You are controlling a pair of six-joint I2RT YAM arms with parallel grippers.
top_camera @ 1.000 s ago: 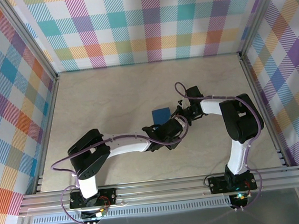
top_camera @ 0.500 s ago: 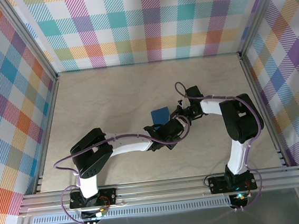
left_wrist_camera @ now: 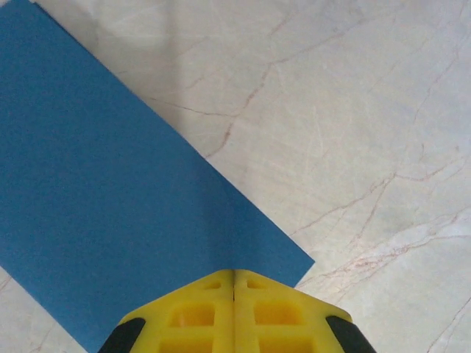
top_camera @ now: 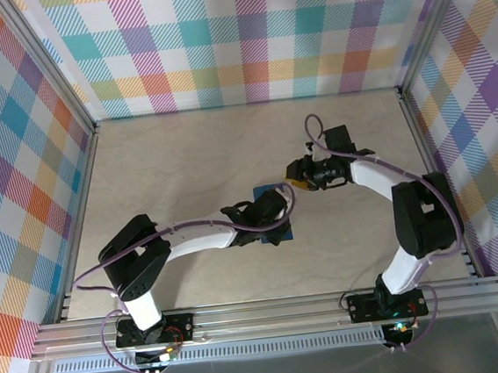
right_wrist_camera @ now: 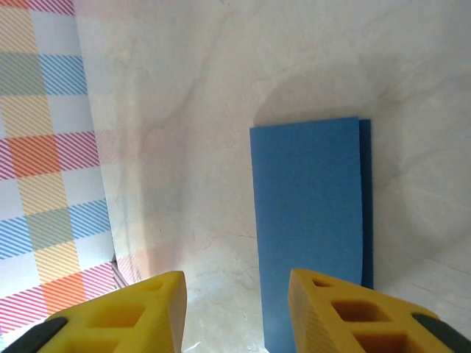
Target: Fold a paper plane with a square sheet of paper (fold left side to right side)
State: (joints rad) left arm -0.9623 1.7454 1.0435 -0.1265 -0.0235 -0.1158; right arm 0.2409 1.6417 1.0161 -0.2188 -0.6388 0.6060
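Top external: one blue sheet (top_camera: 267, 189), left end effector (top_camera: 276, 212), right end effector (top_camera: 293, 179).

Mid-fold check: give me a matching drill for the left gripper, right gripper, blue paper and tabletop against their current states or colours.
1. left gripper
2. right gripper
3. blue paper
4. tabletop

A. pale marble pattern
B. open, nothing between the fingers
C. shut, over the paper
D. folded over, lying flat

Pairs: 1-C, 2-B, 3-D, 4-A
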